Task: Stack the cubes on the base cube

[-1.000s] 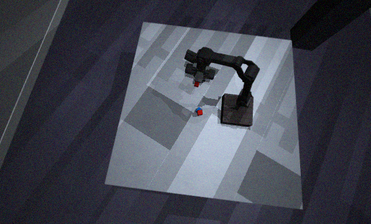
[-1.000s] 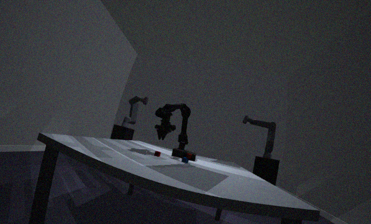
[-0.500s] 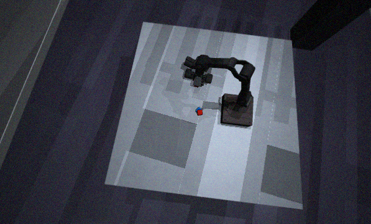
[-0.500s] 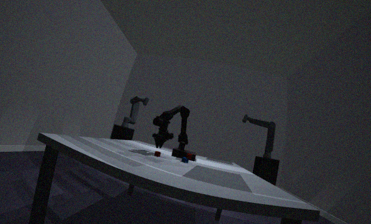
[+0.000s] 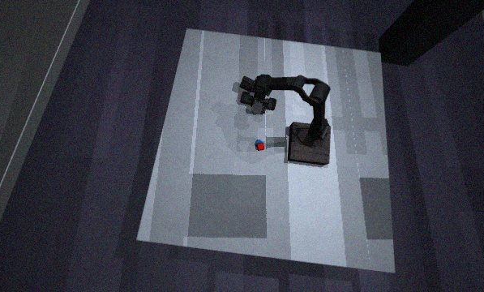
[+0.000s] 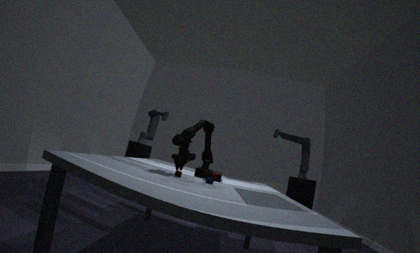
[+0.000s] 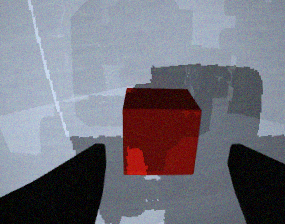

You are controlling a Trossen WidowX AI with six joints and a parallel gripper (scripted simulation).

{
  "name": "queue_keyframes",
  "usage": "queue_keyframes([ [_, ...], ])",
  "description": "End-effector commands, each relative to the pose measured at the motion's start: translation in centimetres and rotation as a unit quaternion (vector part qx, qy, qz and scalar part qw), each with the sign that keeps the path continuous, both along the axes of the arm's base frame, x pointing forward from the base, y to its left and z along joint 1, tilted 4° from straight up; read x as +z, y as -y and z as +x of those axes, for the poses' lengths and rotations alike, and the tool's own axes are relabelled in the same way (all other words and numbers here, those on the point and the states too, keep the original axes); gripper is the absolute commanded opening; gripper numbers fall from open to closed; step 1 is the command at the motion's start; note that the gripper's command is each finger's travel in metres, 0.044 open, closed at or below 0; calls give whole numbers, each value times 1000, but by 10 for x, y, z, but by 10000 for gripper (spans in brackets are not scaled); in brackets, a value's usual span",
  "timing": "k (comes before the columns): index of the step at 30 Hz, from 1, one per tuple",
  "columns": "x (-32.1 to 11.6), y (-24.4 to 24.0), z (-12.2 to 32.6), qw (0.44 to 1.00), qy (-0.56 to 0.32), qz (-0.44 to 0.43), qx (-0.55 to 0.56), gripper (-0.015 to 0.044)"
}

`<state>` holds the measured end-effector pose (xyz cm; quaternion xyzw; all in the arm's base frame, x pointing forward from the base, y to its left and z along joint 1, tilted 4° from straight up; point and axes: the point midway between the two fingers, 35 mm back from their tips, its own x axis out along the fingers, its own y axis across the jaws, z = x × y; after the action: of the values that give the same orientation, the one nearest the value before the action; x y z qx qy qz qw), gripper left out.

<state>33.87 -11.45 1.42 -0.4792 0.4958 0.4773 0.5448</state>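
The blue base cube [image 5: 259, 142] [image 6: 209, 180] is on the table. One red cube [image 5: 260, 147] [image 6: 214, 176] is raised at its side, seemingly on one top corner; its exact overlap is too small to tell. The other red cube [image 6: 178, 174] [image 7: 161, 142] stands apart on the table, hidden under the arm in the top view. My gripper [image 6: 179, 170] [image 7: 169, 155] is open and points down just above this loose cube. In the wrist view the cube shows between the two fingers, nearer the left one, with a space on each side. The fingers do not appear to touch it.
The arm's dark base block [image 5: 309, 144] stands on the table [image 5: 225, 204] beside the blue cube. The arm reaches over from it in an arch. Shadows lie across the table top. Two other arms [image 6: 154, 124] [image 6: 305, 154] stand on pedestals in the background beyond the table.
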Motion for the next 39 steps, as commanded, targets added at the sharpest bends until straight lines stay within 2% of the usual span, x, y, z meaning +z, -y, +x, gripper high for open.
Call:
queue_keyframes([
  [1,-9,-2,-2,1000,-4,4,-2,265],
  [11,-23,-3,-2,1000,-4,4,-2,265],
  [17,-23,-3,-2,1000,-4,4,-2,107],
  [39,13,1,5,1000,8,0,-13,105],
])
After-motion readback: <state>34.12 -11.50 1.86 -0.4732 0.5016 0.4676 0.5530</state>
